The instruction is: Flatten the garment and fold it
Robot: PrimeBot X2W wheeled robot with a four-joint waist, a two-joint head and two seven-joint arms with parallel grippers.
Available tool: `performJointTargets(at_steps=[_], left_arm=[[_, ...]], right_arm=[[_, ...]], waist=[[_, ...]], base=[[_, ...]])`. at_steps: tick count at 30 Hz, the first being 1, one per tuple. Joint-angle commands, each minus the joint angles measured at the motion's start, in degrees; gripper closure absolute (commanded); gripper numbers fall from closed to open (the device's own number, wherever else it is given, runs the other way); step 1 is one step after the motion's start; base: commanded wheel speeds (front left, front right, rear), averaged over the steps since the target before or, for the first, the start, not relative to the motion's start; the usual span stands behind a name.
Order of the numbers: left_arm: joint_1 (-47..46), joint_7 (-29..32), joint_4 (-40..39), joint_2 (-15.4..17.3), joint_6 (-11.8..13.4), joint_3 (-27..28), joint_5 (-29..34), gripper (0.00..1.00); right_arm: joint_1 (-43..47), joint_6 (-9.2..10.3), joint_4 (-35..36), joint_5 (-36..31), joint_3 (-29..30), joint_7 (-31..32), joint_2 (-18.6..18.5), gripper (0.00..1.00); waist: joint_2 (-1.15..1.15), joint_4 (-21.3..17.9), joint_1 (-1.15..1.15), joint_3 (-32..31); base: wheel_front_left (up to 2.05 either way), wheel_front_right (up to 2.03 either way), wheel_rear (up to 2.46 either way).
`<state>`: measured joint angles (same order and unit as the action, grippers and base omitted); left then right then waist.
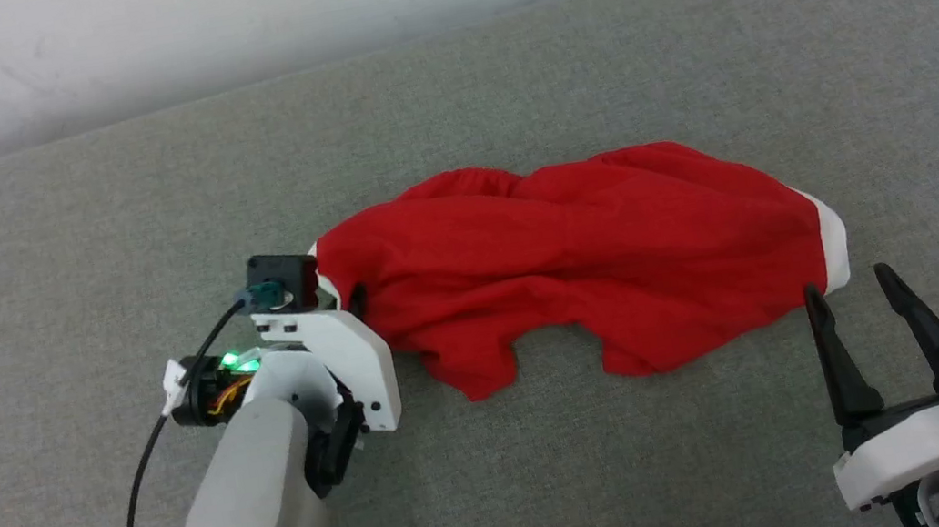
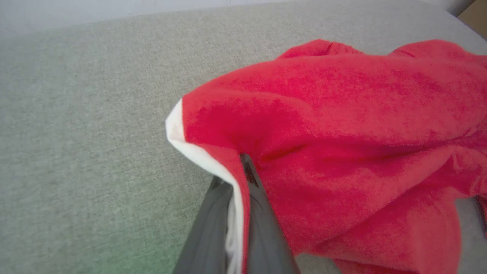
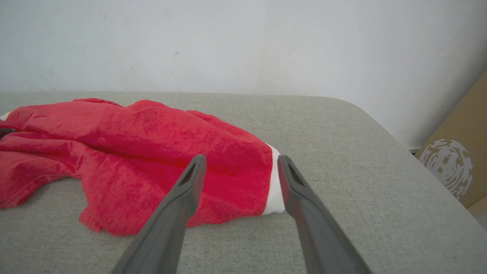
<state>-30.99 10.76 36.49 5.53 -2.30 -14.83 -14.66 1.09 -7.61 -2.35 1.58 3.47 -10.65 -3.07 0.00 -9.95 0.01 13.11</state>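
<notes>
Lowest in the head view, the left arm's pale forearm [image 1: 248, 515] is leading up to the left gripper [image 1: 344, 302], which is meeting the left end of the red garment [image 1: 579, 257] that is lying crumpled on the grey table [image 1: 500, 85]. The right gripper [image 1: 846, 281] is hovering just beside the garment's white-trimmed right end. In the left wrist view, the fingers [image 2: 262, 213] are pinching the white hem. In the right wrist view, the fingers [image 3: 175, 213] are standing spread, framing that trimmed end.

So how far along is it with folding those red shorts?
Early days. Nothing is folded: the shorts lie crumpled on the grey surface. In hand: the left gripper is shut on the white hem at one end, while the right gripper is open beside the other end's white trim, not gripping. Left to do: spread it flat, then fold.
</notes>
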Motion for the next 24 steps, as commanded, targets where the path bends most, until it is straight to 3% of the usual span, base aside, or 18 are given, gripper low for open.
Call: performJointTargets(at_steps=[1,9,16,19,24], left_arm=[[-0.3,-1.4,0.2,0.1,-0.3,0.5,-0.5,1.0],[-1.3,-12.8,-4.7,2.5,1.0,5.8,-3.2,1.0],[-3.3,-20.8,-18.5,5.8,3.2,8.9,-2.1,1.0],[-3.3,-21.3,-25.1,6.4,2.2,6.4,-0.1,1.0],[1.2,-14.4,-28.2,4.1,-0.2,-2.9,2.8,1.0]], right_arm=[[-0.8,0.12,-0.3,-0.2,-0.1,-0.3,0.2,0.0],[0.0,0.12,-1.2,-1.1,-0.3,0.1,0.2,0.0],[1.5,0.12,-1.2,-1.0,-0.5,0.7,0.2,0.0],[1.7,0.12,-1.1,-0.7,-0.5,0.9,0.2,0.0],[1.4,0.12,-1.6,-0.1,0.1,0.6,0.2,0.0]], waist=[[0.0,0.6,-0.01,-0.9],[0.0,2.3,-0.01,-6.4],[0.0,3.3,-0.01,-10.1],[0.0,3.5,-0.01,-10.4],[0.0,3.5,-0.01,-10.1]], base=[[0.0,0.0,0.0],[0.0,0.0,0.0],[0.0,0.0,0.0],[0.0,0.0,0.0],[0.0,0.0,0.0]])
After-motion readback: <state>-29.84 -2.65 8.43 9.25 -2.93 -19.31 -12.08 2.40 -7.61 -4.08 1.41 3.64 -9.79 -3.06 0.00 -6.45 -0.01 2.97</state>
